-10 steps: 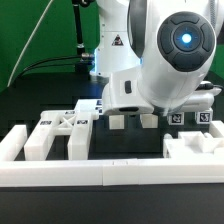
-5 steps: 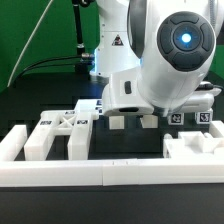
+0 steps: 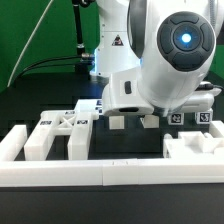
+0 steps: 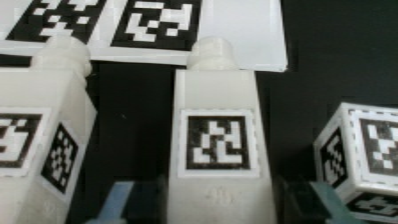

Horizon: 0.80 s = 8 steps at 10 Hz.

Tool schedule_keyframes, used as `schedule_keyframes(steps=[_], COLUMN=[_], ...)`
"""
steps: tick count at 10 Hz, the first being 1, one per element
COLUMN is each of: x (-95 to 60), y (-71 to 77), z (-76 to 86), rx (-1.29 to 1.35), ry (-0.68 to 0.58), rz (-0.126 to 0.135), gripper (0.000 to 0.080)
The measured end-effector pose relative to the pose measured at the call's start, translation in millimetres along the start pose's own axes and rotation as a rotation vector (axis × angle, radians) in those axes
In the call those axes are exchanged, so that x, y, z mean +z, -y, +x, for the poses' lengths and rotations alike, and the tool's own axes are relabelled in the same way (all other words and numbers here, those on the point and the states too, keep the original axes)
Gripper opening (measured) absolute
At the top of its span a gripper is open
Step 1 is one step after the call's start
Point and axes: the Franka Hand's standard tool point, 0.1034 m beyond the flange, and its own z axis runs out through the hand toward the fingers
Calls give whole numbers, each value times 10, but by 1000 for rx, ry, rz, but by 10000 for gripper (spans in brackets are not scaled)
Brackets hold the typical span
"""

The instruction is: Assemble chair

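Pick-up step, seemingly — gripper [image 4: 217, 200] jaws are closed on 1 tagged chair leg [image 4: 217, 130]; next — lift.

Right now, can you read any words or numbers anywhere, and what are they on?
No words or numbers can be read.
On the arm, a triangle sticker: too small to read.
On the chair piece, a black-and-white square tag: a pattern, no letters.
On the marker board, tags of the same kind: no letters.
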Motion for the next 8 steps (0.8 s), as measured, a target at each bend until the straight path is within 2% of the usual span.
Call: schedule_keyframes(steps=[2,4,5,6,7,8], x=[-39,-406,-587,-741,-855,-856], y=[-9,3,30,60,105,129], z=[0,-126,-234,-363,-397,-211], rx=[-24,-58,-57,-51,-58,-97], ry=[-6,-51,-72,-70,-98,-264], rz=[-6,-12,6,6,0,-11], gripper=[281,282,282,282,282,282])
